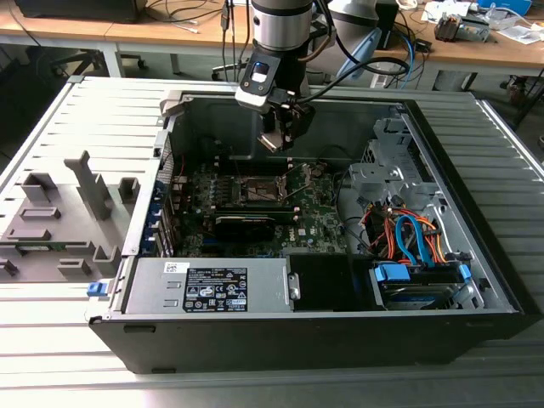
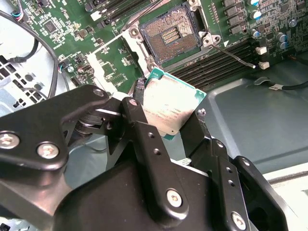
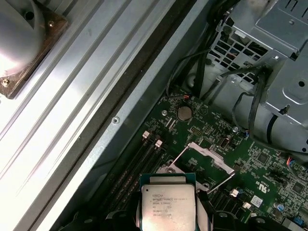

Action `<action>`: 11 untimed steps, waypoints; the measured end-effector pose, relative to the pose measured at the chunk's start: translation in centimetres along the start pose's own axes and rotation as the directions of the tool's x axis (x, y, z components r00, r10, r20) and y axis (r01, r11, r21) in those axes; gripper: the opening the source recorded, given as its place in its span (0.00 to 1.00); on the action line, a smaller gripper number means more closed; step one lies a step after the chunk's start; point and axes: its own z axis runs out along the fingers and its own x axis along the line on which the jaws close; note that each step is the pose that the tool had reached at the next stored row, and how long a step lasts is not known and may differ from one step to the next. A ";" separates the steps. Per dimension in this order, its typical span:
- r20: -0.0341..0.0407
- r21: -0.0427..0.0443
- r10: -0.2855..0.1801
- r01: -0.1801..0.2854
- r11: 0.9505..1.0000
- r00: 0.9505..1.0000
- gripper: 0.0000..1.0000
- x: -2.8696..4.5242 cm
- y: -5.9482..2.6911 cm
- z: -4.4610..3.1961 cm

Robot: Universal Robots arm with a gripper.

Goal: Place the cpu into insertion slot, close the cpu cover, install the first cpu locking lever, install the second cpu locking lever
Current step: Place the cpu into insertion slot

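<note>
– Handling first: how will the cpu (image 2: 171,103) behave?
– My guess is light, thin and stiff, with a smooth metal top and delicate contacts underneath. Opposite edges are the place to hold it, never the faces.
– Exterior view?
– The gripper (image 1: 279,140) hangs inside the open computer case (image 1: 340,340), above the motherboard (image 1: 297,217) and near the socket (image 1: 259,189). The case also holds a power supply (image 1: 212,287), a drive with blue clips (image 1: 416,285) and orange and blue cables (image 1: 408,234). On the exterior view's left a grey fixture (image 1: 51,225) stands on the slatted table (image 1: 51,340).
– Second wrist view?
– The gripper (image 2: 168,113) is clamped on the cpu, its black fingers (image 2: 144,134) pinching two opposite edges. The chip is tilted and held clear of the board. The socket (image 2: 171,33) beyond is empty, its contact field bare, and a thin locking lever (image 2: 236,55) sticks out beside it.
– First wrist view?
– The cpu (image 3: 166,204) sits in the grip, metal top toward the camera. Past it the cpu cover (image 3: 207,156) looks swung up off the board, though I cannot be sure.
</note>
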 end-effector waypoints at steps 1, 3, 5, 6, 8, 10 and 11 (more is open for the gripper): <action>0.000 0.000 0.001 -0.001 1.000 1.000 0.54 0.00 0.00 0.00; 0.000 0.000 0.004 -0.004 1.000 1.000 0.54 0.00 0.00 0.00; 0.000 0.000 0.005 -0.005 1.000 1.000 0.54 0.00 0.00 0.00; 0.001 0.000 0.006 -0.006 1.000 1.000 0.54 0.00 0.00 0.00; 0.001 0.000 0.007 -0.007 1.000 1.000 0.54 0.00 0.00 0.00; 0.001 0.000 0.009 -0.009 1.000 1.000 0.54 0.00 0.00 0.00; 0.001 0.000 0.010 -0.010 1.000 1.000 0.54 0.00 0.00 0.00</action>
